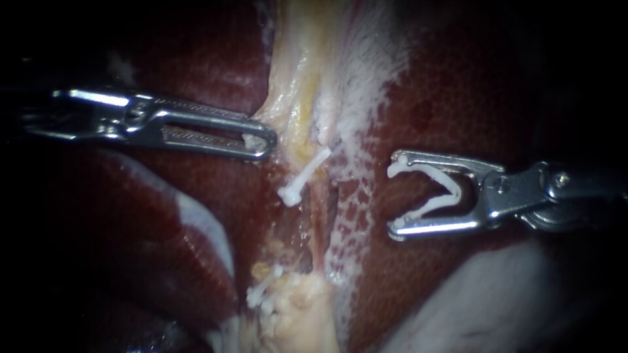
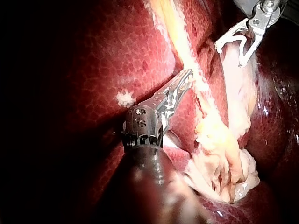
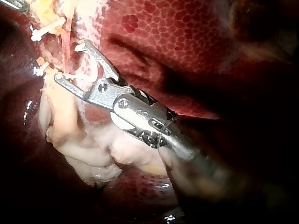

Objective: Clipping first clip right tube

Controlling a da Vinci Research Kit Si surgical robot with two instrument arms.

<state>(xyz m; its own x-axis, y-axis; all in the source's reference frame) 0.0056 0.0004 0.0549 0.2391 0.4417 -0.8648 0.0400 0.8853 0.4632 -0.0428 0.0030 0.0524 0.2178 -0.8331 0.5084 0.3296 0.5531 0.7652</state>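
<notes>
**1. Field.** The liver [image 1: 458, 98] fills the endoscope view and fades to dark at 9 and 3 o'clock. A pale tissue band [image 1: 294, 98] runs from 12 to 6 o'clock through the centre. A strip of bare, white-flecked liver lies between the band and the right instrument's tips, which leaves open room on that side.

**2. Left instrument** [image 1: 267, 140]. It enters from 9 o'clock. Its jaws lie together on the band's 9 o'clock edge, and a pale sliver shows through their window.

**3. Right instrument** [image 1: 394, 195]. It enters from 3 o'clock. Its jaws stand wide apart, both touching the open white clip [image 1: 456, 193] seated between them. The clip's mouth faces 9 o'clock.

**4. Tube** [image 1: 318, 225]. The tube is a thin reddish strand at the centre, near the clip's mouth but apart from it. A placed clip [image 1: 304, 176] lies across the band at the tube's 12 o'clock end. A 2nd placed clip [image 1: 261, 291] sits toward 7 o'clock.

**5. View differences.** Both wrist views show a pale lumpy mass [image 2: 224, 163] past the band's end, which the endoscope view cuts off at 6 o'clock. The left wrist view shows the left instrument side-on, with its jaws pressed together.
</notes>
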